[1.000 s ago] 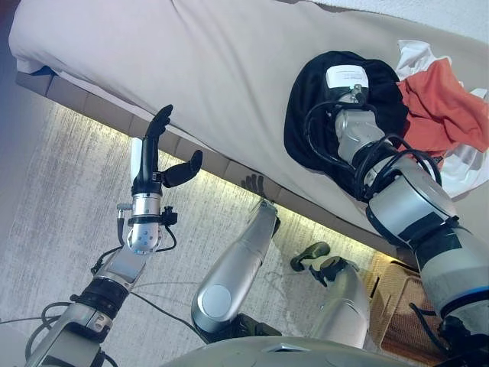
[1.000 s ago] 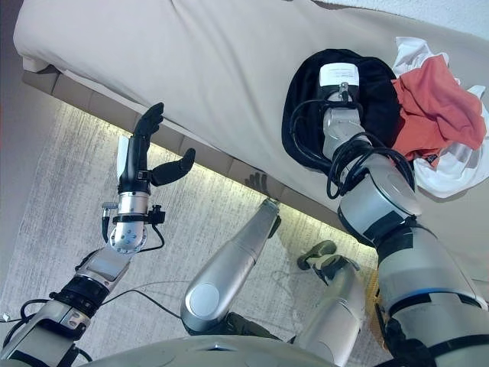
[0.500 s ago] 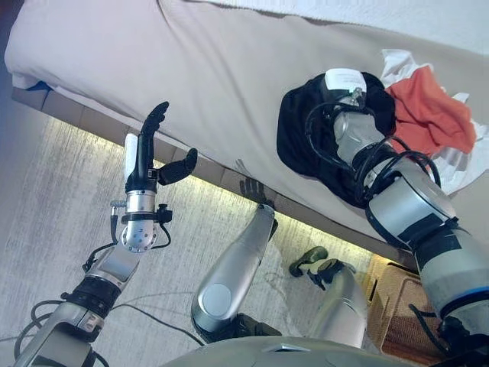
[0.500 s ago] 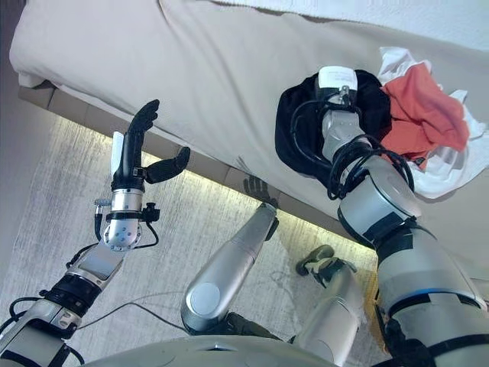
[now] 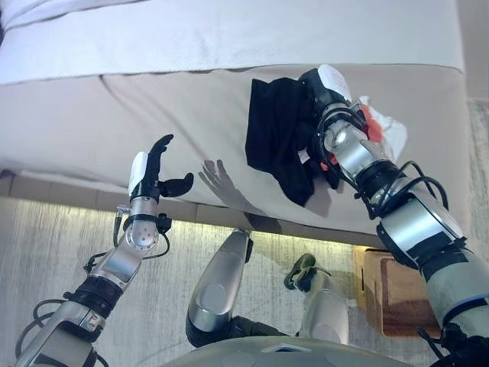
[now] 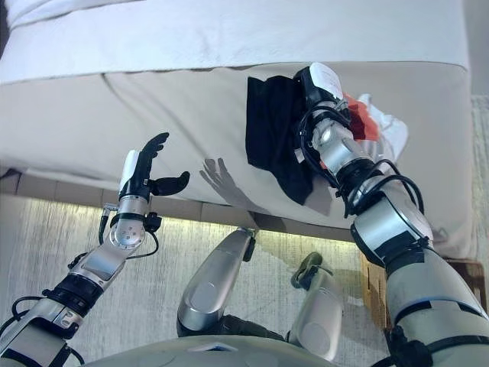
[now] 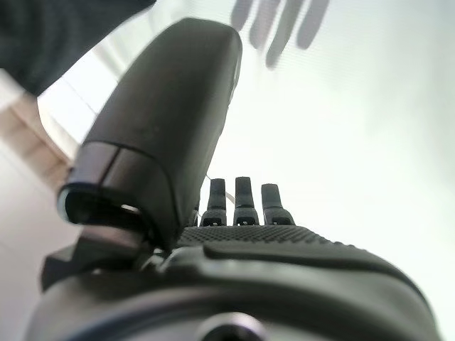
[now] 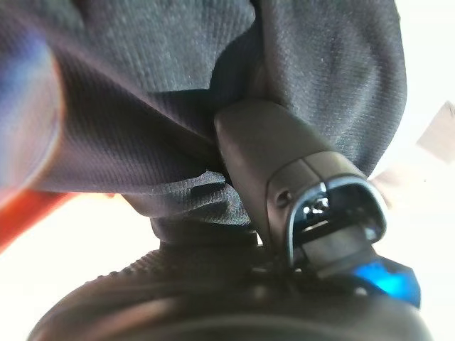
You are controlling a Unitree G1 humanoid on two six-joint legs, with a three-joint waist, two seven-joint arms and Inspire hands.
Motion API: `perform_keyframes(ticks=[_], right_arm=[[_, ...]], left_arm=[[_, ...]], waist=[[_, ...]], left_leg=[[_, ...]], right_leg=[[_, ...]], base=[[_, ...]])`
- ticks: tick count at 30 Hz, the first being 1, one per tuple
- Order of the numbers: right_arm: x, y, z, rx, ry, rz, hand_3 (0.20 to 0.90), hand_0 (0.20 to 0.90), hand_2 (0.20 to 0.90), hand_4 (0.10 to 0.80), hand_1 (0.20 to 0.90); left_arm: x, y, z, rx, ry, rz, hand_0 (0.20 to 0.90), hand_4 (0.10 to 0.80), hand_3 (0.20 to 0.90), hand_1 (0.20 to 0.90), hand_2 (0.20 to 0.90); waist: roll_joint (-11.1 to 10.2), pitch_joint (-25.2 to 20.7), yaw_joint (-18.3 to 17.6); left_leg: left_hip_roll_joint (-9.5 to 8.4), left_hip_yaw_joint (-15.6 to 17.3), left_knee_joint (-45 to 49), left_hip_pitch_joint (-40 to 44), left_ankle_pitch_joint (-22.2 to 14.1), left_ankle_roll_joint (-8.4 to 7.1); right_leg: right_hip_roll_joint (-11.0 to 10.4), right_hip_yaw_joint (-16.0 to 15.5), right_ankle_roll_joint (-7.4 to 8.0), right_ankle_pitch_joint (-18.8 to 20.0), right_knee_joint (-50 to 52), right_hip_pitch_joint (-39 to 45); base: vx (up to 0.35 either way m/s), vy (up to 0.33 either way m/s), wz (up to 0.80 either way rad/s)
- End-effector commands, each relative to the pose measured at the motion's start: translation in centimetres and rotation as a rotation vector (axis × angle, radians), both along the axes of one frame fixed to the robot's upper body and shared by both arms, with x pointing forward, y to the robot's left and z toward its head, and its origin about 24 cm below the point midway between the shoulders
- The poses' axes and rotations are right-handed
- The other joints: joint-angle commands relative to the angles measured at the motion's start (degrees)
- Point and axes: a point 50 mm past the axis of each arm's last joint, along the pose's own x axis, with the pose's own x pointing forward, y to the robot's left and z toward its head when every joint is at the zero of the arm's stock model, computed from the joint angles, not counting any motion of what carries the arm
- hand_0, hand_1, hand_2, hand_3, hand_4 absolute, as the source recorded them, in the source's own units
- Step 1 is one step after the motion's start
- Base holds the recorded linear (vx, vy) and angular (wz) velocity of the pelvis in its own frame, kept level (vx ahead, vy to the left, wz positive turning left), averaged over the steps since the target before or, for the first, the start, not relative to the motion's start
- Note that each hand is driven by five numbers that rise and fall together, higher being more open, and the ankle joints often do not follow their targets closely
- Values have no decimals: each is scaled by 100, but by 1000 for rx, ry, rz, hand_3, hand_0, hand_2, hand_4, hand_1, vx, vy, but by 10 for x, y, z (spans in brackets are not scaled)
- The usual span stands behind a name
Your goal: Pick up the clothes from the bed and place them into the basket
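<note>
**Supervisor:** What's different from a second ago?

**Me:** My view has swung, so the bed (image 5: 153, 115) sits square across the frame now; that part is camera, not cargo. The real change is the black garment (image 5: 275, 138): it lay bunched flat under my right hand (image 5: 315, 86), and now it hangs off it in a long drape over the mattress. In the right wrist view the thumb is pressed into the dark cloth with folds gathered round it, so I judge the fingers are pinching it. Pick looks done; the carry remains.

**Supervisor:** The rest of the pile?

**Me:** The orange garment (image 6: 359, 122) and white garment (image 5: 386, 130) lie on the bed just beside my wrist, near the mattress's right end.

**Supervisor:** Room to move?

**Me:** The basket (image 5: 397, 294) is on the floor past the bed's front edge, lower right. My left hand (image 5: 153, 172) hovers spread and empty over that edge, well apart.
</note>
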Motion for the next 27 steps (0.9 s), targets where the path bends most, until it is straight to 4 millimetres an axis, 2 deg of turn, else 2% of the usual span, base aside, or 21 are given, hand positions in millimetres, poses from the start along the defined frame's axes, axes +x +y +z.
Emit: perform_keyframes(ticks=[1, 4, 7, 9, 14, 19, 23, 25, 27], right_arm=[[-15, -3, 74, 84, -353, 94, 200, 300, 300, 100, 300], [-23, -9, 78, 134, -359, 145, 200, 300, 300, 100, 300], [-35, -22, 93, 178, -441, 160, 200, 300, 300, 100, 300], [-41, -33, 101, 197, -473, 141, 200, 300, 300, 100, 300], [-52, -63, 115, 173, -534, 53, 200, 300, 300, 100, 300], [-58, -90, 119, 160, -537, -49, 200, 300, 300, 100, 300], [-62, -110, 116, 164, -525, -127, 200, 300, 300, 100, 300], [-63, -114, 115, 159, -524, -144, 200, 300, 300, 100, 300], [-67, -128, 112, 127, -519, -213, 200, 300, 300, 100, 300]], left_arm=[[1, 8, -1, -92, -28, 84, 900, 800, 900, 900, 900], [-9, 13, -18, -116, 41, 109, 900, 800, 900, 900, 900], [-20, 17, -37, -84, 143, 87, 900, 800, 900, 900, 900], [-26, 19, -45, -20, 189, 53, 900, 800, 900, 900, 900], [-29, 17, -61, -3, 278, 7, 900, 800, 900, 900, 900], [-26, 15, -66, 14, 302, -18, 900, 800, 900, 900, 900], [-21, 13, -68, 25, 306, -27, 900, 800, 900, 900, 900], [-21, 12, -68, 25, 305, -30, 900, 800, 900, 900, 900], [-17, 9, -68, 24, 297, -39, 900, 800, 900, 900, 900]], waist=[[-114, -996, -379], [-123, -1302, -607], [-139, -1648, -817], [-164, -1893, -944], [-220, -2246, -1200], [-314, -2408, -1411], [-369, -2471, -1626], [-373, -2479, -1650], [-384, -2498, -1778]], left_leg=[[392, 209, -517, 667, -187, -147], [473, 402, -1031, 1098, -30, -220], [532, 543, -1459, 1480, 83, -287], [562, 607, -1770, 1745, 132, -316], [624, 733, -2479, 2188, 294, -408], [649, 809, -2541, 2267, 236, -453], [721, 1045, -2541, 2394, 154, -481], [733, 1081, -2541, 2409, 143, -487], [765, 1193, -2541, 2443, 110, -510]], right_leg=[[68, 91, 20, 486, -753, 572], [238, 204, 58, 623, -1257, 905], [365, 364, 116, 776, -1669, 1173], [437, 460, 151, 868, -1918, 1317], [592, 653, 247, 1137, -2560, 1571], [719, 810, 260, 1284, -2878, 1650], [814, 974, 229, 1294, -2945, 1626], [830, 1001, 225, 1290, -2945, 1616], [879, 1093, 218, 1278, -2945, 1567]], base=[[136, 68, -48], [144, 35, -47], [146, -19, -36], [158, -47, -16], [45, -65, -21], [-6, -74, -20], [11, -48, -22], [-5, -35, -20], [-23, -55, -20]])
